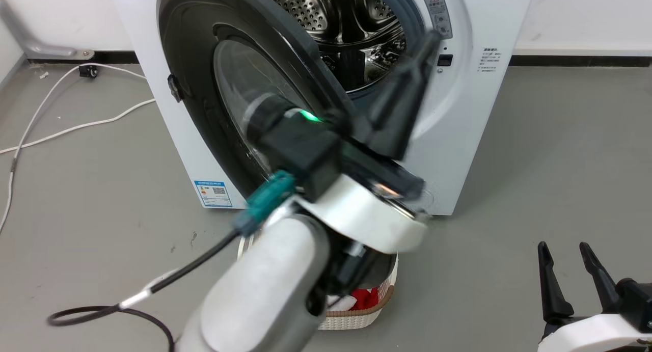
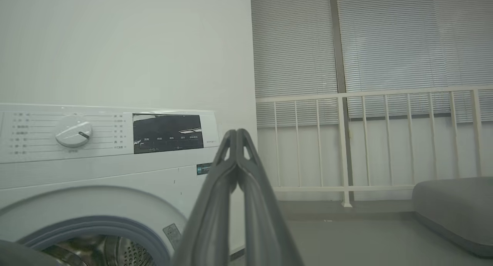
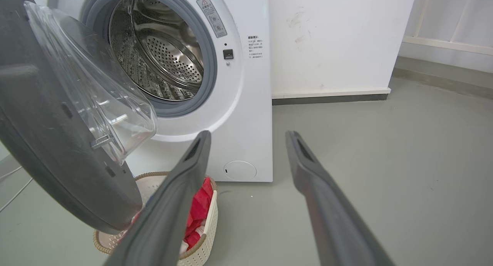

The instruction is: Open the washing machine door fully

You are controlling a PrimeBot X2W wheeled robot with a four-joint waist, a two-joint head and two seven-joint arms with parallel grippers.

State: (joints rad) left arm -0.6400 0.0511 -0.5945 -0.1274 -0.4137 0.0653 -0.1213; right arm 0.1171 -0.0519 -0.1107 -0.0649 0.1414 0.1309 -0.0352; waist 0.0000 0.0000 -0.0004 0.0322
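- One washing machine (image 1: 461, 138) is standing against the far wall, with its one steel drum (image 1: 346, 21) lying exposed.
- One washing machine door (image 1: 188, 61) is hanging from the machine's left side. It is swung out toward the near side but not folded flat back. Its clear glass bowl (image 3: 100, 92) is bulging toward the drum.
- Two grippers are showing.
- The left gripper (image 1: 429, 40) is reaching up across the door's free edge, in front of the drum opening. Its two fingers are pressing together with nothing between them. I cannot tell whether the arm is touching the door.
- The right gripper (image 1: 563, 247) is hovering low at the near right, well apart from the machine. Its two fingers are spreading wide and holding nothing.
- One woven basket (image 1: 356, 319) is sitting on the floor under the door, with red cloth (image 1: 364, 297) lying in it.
- Two white cable strands (image 1: 76, 125) are trailing over the floor at the far left.
- One dial (image 2: 73, 132) and one dark display (image 2: 167, 132) are sitting on the machine's top panel.
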